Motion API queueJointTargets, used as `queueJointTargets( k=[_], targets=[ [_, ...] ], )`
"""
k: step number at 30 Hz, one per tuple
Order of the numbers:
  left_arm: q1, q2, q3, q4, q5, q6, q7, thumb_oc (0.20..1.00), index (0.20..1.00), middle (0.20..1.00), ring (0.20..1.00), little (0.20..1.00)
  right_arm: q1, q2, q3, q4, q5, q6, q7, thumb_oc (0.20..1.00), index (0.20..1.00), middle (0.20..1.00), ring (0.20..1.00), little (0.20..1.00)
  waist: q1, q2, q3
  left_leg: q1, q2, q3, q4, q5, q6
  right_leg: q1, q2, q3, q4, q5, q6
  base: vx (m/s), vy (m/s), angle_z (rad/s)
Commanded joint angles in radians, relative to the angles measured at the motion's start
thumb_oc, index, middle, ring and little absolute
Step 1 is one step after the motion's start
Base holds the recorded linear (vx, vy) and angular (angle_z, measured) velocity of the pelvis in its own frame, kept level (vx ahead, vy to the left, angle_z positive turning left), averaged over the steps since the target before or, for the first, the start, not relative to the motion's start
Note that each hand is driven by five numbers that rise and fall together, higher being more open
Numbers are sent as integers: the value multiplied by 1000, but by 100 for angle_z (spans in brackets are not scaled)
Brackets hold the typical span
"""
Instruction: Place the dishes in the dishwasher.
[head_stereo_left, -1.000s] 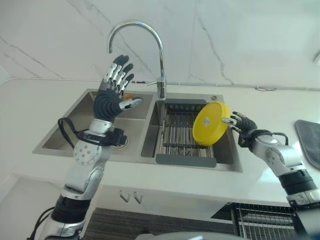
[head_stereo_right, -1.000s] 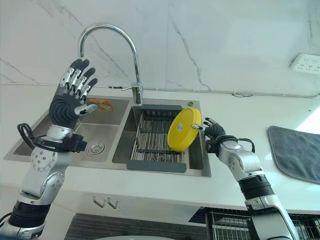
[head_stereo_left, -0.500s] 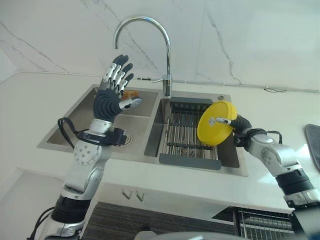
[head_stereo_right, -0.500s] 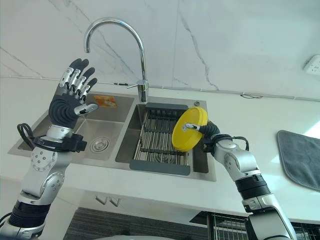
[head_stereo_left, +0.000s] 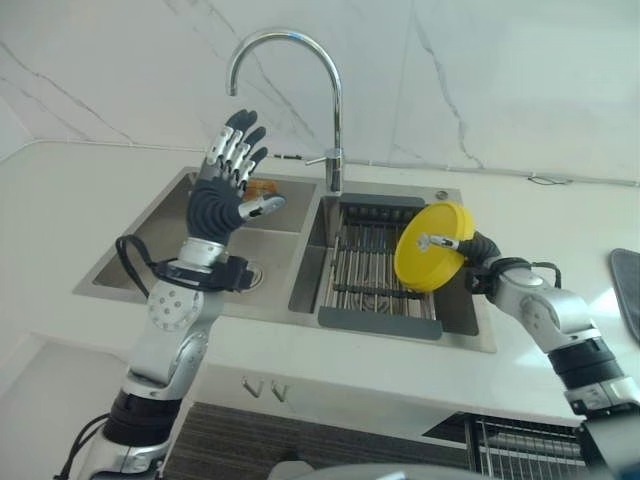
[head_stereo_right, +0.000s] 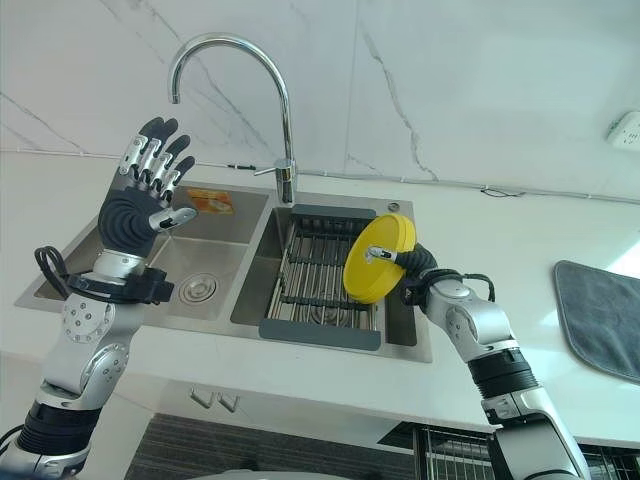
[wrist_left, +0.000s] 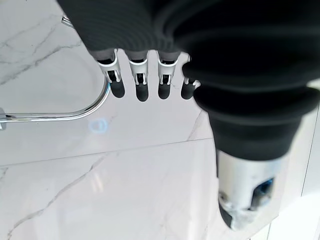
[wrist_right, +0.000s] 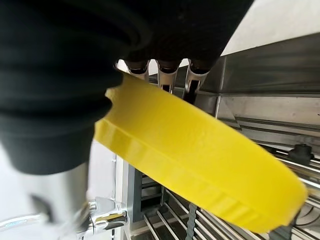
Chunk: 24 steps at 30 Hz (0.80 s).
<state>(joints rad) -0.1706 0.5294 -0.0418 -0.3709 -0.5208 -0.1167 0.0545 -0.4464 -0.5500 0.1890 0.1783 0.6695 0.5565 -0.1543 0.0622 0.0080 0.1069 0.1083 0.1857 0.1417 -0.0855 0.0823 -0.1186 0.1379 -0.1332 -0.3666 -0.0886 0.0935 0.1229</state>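
A round yellow plate (head_stereo_left: 432, 248) stands tilted on edge above the right sink basin. My right hand (head_stereo_right: 416, 263) is closing on it at its right rim, thumb across the front face and fingers (wrist_right: 167, 75) behind it. The plate's rim (wrist_right: 200, 165) shows close up in the right wrist view, with the rack below. My left hand (head_stereo_left: 222, 190) is raised over the left basin, open, with its fingers (wrist_left: 142, 85) spread and holding nothing.
A double steel sink (head_stereo_left: 135, 290) holds a dark wire rack (head_stereo_left: 362, 268) in the right basin and an orange item (head_stereo_left: 262, 187) at the back of the left one. A tall chrome faucet (head_stereo_left: 335, 100) rises between them. A grey mat (head_stereo_right: 600, 310) lies at the right, and a wire basket (head_stereo_left: 525, 445) shows below the counter.
The camera has shifted a little. My right thumb has come across the plate's front and the hand has begun to close on its rim. The left hand has stayed raised.
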Motion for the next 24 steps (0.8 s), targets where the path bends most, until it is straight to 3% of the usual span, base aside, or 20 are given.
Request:
queueJointTargets(
  k=[1,14,22,24],
  targets=[
    [-107,45,-32,14,4,-29,14,1000,1000,1000,1000,1000,-149,20,31,10,21,-75,-14,200,200,200,200,200,16,-49,-4,48,-65,35,-2,-117,18,39,-19,18,1,-103,10,0,0,0],
    [-96,40,-52,33,-27,-40,9,1000,1000,1000,1000,1000,-188,71,62,147,224,-168,60,200,200,200,200,200,45,-39,-17,48,-63,22,-2,-114,17,47,-19,-1,1,-108,5,-1,10,4],
    [-54,42,-46,32,-41,-65,-19,1000,1000,1000,1000,1000,-119,93,32,78,298,-232,134,200,200,200,200,200,48,-38,-18,47,-66,19,-2,-113,20,50,-20,-8,1,-108,5,0,0,0],
    [-42,46,-42,37,-46,-74,-37,1000,1000,1000,1000,1000,-92,101,17,32,392,-237,173,200,200,200,200,200,47,-38,-17,47,-65,21,-2,-113,21,50,-19,-11,1,-108,5,0,-62,1]
  ],
)
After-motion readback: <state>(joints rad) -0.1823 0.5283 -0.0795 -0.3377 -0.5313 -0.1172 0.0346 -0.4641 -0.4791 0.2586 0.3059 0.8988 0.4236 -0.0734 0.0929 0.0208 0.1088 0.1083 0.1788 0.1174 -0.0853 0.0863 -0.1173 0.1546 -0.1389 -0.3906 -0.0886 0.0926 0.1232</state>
